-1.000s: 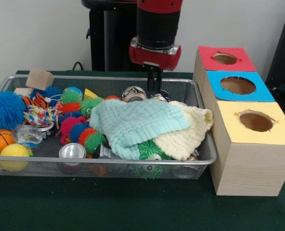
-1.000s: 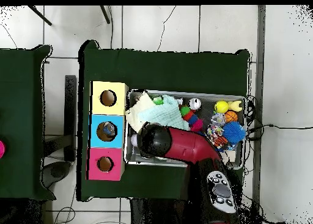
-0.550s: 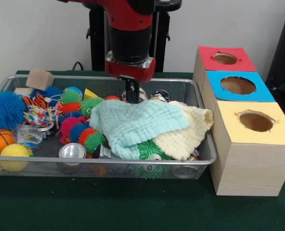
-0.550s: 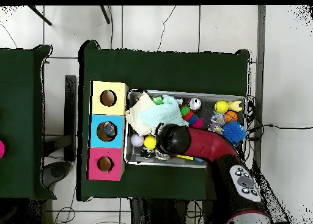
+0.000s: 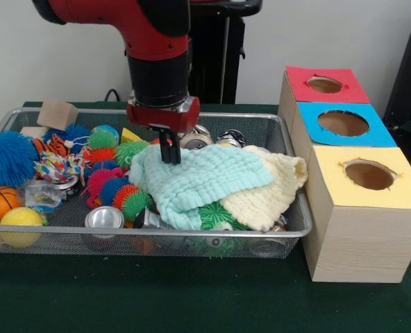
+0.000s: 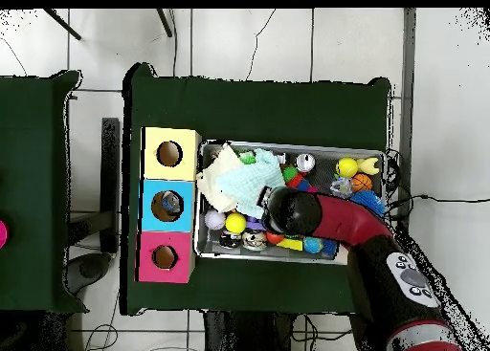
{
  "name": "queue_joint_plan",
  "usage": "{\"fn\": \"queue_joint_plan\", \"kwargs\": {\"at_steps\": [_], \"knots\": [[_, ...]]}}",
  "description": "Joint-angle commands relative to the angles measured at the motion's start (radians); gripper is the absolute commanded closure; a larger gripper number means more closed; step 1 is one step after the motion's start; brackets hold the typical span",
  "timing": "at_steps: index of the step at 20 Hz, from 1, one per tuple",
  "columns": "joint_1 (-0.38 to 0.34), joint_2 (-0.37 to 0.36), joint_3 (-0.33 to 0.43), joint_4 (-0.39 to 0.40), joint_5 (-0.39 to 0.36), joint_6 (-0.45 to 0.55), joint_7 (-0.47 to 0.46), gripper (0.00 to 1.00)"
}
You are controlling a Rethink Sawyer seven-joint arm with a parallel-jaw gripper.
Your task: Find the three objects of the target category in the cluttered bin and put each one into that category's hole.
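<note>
Front view shows the gripper [image 5: 169,154] nearly closed and empty at the mint cloth's [image 5: 198,177] ten o'clock corner; it should pinch only cloth, then lift slowly.

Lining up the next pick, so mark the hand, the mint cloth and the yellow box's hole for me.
hand [image 5: 169,154]: front view, at its dark tips over the cloth's edge.
mint cloth [image 5: 205,177]: front view, middle of its top fold.
yellow box's hole [image 5: 369,175]: front view, centre of the opening.
</note>
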Motion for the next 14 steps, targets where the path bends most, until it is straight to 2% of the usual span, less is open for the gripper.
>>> {"fn": "queue_joint_plan", "kwargs": {"at_steps": [1, 9, 14], "knots": [[-0.033, -0.022, 0.134, -0.114, -0.056, 0.194, -0.214, 1.0], [-0.039, -0.087, 0.161, -0.142, -0.041, 0.334, -0.199, 1.0], [-0.037, -0.077, 0.173, -0.174, -0.046, 0.346, -0.178, 1.0]]}}
